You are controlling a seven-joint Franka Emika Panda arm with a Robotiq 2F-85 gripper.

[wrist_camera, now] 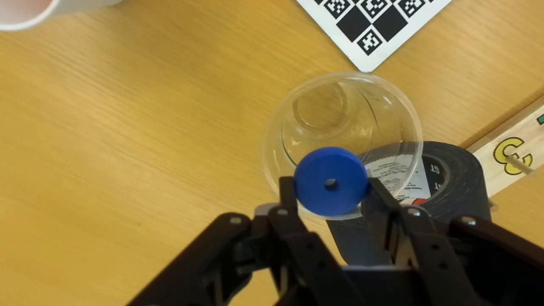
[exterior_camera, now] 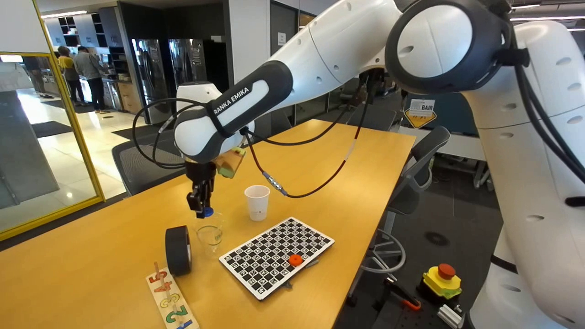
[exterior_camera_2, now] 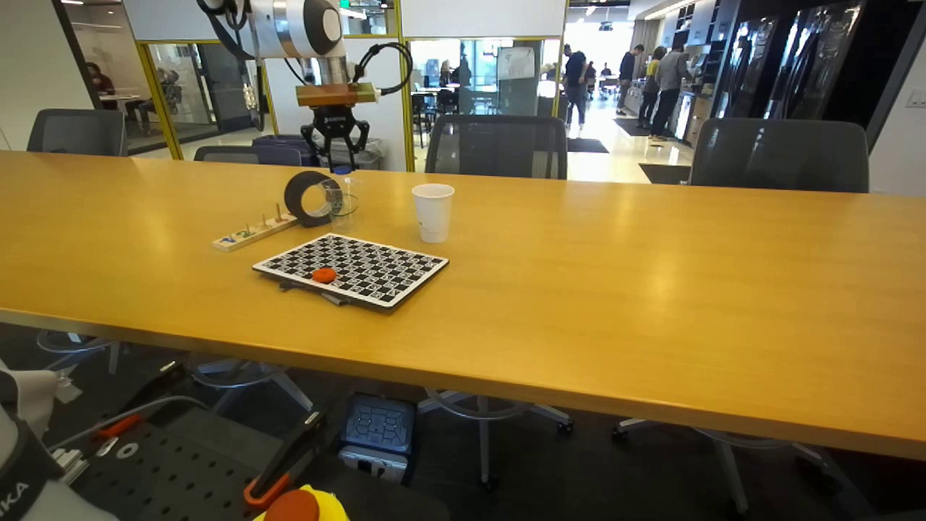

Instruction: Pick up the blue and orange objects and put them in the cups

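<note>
Here, the hand (wrist_camera: 331, 186), closed on the blue disc (wrist_camera: 330, 170), hangs over the clear cup (wrist_camera: 331, 129)

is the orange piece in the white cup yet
No, in an exterior view the orange piece lies on the checkered board, apart from the white cup.

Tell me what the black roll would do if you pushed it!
The black roll would probably roll, because it stands on its round edge. The wooden number board close beside it might stop it one way. Its edge looks broad, so it may not tip over easily.
</note>
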